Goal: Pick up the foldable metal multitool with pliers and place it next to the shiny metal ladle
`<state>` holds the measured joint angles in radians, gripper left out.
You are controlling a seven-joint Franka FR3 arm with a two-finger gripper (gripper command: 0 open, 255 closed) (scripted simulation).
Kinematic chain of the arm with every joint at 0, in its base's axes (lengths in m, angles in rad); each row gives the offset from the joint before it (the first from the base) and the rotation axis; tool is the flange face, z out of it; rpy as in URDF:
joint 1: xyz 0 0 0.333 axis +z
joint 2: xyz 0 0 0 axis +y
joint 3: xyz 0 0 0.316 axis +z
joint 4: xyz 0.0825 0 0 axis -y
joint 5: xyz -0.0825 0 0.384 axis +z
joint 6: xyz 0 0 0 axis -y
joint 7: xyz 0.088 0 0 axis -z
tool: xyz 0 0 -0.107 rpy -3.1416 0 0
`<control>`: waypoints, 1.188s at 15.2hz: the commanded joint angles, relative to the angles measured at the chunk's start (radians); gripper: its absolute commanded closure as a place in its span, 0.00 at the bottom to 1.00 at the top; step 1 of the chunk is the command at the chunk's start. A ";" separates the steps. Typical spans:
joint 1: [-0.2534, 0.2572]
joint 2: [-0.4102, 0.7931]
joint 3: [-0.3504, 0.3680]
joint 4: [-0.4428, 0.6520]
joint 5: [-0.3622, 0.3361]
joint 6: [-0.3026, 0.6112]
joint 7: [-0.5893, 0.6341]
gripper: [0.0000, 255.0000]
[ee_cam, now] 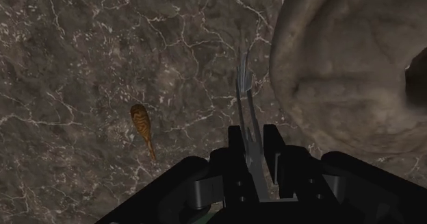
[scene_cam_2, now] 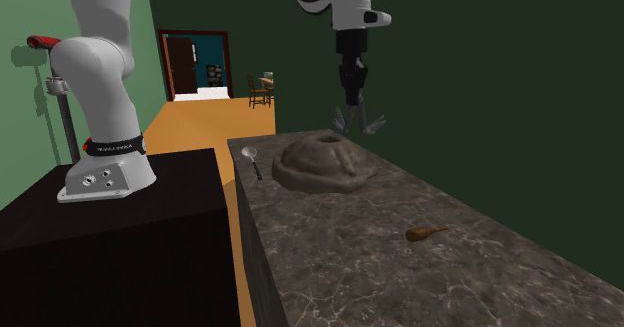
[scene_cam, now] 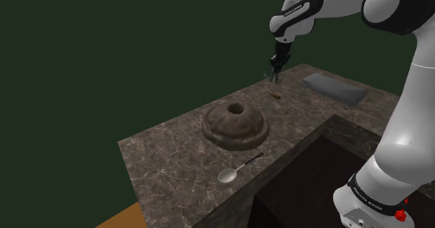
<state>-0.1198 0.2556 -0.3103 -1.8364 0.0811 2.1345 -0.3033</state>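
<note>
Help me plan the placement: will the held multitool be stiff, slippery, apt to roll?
Probably rigid metal, but the multitool hangs splayed from the gripper, so hinged arms may swing. Clasped at one thin end, it could pivot or slip. Flat, it likely won't roll.

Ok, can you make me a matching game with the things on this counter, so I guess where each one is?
Things:
1. multitool
2. ladle
3. ring-shaped mould
4. small brown spoon

Places:
A. lies flat on the counter, orange-brown with stripes
B. clasped in the pincer, up off the counter
C. lies by the counter's edge, silvery
D. sits mid-counter, with a hole in its top

Pairs: 1-B, 2-C, 3-D, 4-A.
</note>
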 commanded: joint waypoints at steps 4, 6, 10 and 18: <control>0.076 -0.105 0.028 -0.145 -0.047 0.047 0.121 1.00; 0.104 -0.142 0.044 -0.193 -0.065 0.058 0.172 1.00; 0.156 -0.208 0.082 -0.273 -0.094 0.074 0.276 1.00; 0.252 -0.298 0.177 -0.379 -0.127 0.086 0.486 1.00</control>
<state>0.1205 -0.0320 -0.1448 -2.1999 -0.0424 2.2156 0.1560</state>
